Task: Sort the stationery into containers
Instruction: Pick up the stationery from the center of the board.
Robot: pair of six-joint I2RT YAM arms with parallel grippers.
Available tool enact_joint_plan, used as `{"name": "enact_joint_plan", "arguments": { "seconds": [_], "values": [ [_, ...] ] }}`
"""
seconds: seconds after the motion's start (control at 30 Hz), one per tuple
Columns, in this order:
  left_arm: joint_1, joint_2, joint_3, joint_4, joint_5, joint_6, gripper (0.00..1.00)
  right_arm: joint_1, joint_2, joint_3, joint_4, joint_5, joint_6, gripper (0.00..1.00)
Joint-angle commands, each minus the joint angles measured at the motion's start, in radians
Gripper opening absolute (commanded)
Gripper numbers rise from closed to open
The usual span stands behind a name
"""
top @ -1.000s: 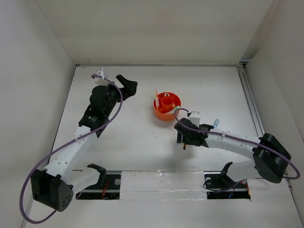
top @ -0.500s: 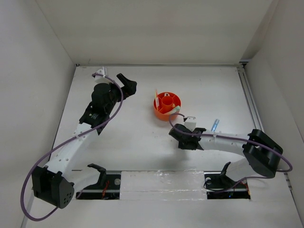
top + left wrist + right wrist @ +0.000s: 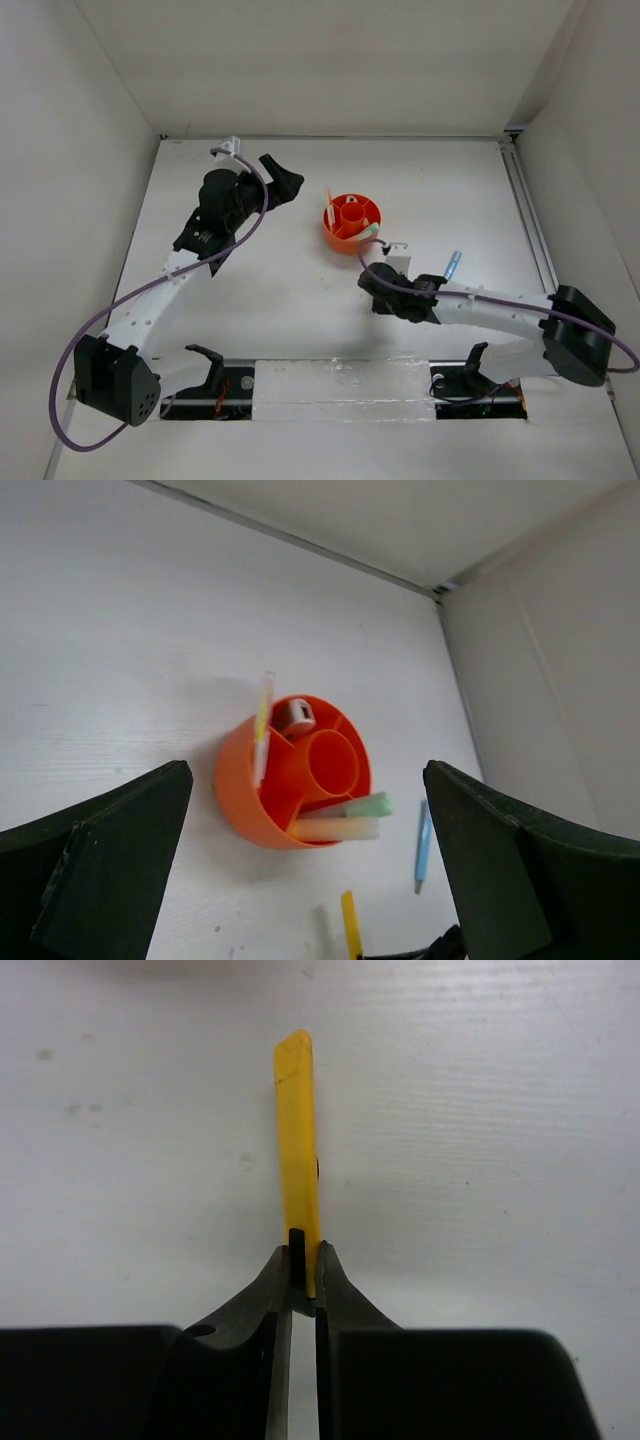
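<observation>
right claw (image 3: 303, 1260): clamped on utility knife (held off desk (image 3: 480, 1110), yep) | left claw (image 3: 307, 770): wide apart, pointed at organiser (image 3: 240, 780)

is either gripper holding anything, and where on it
The right gripper pinches the utility knife at one end, the rest pointing away from the fingers. The left gripper is open, holding nothing.

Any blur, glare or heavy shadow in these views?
Top view: even light, sharp, only a soft shadow under the right arm. Left wrist: organiser sharp, left fingers dark and underexposed. Right wrist: utility knife crisp with a thin shadow alongside, right fingers nearly black.
</observation>
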Motion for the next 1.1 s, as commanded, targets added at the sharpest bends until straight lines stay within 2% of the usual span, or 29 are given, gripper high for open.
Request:
{"name": "enact_joint_plan", "arguments": {
  "seconds": [0.0,0.07,0.1,0.2,0.23,0.43,0.7,0.93,1.07],
  "values": [
    [-0.003,0.012,-0.020,0.170,0.248,-0.042,1.00,0.011,-0.140,0.023,0.102,0.038,-0.121,0.00],
    [-0.003,0.023,-0.066,0.238,0.348,-0.056,1.00,0.011,-0.224,0.032,0.142,0.038,-0.200,0.00],
    [-0.003,0.023,-0.083,0.278,0.447,-0.076,1.00,0.011,-0.248,0.032,0.165,0.038,-0.224,0.00],
    [-0.003,0.023,-0.158,0.454,0.590,-0.117,1.00,0.011,-0.304,0.071,0.187,0.047,-0.309,0.00],
    [-0.003,0.012,-0.175,0.541,0.613,-0.152,1.00,0.011,-0.305,0.081,0.201,0.047,-0.329,0.00],
    [-0.003,0.012,-0.256,0.801,0.779,-0.235,1.00,0.011,-0.378,0.108,0.300,-0.011,-0.448,0.00],
    [-0.055,0.094,-0.319,1.164,0.879,-0.298,1.00,0.011,-0.410,0.141,0.359,-0.111,-0.528,0.00],
    [-0.055,0.212,-0.379,1.537,0.910,-0.468,0.96,0.011,-0.401,0.186,0.394,-0.180,-0.548,0.00],
    [-0.055,0.275,-0.390,1.673,0.910,-0.548,0.95,0.011,-0.381,0.198,0.420,-0.203,-0.548,0.00]
  ]
}}
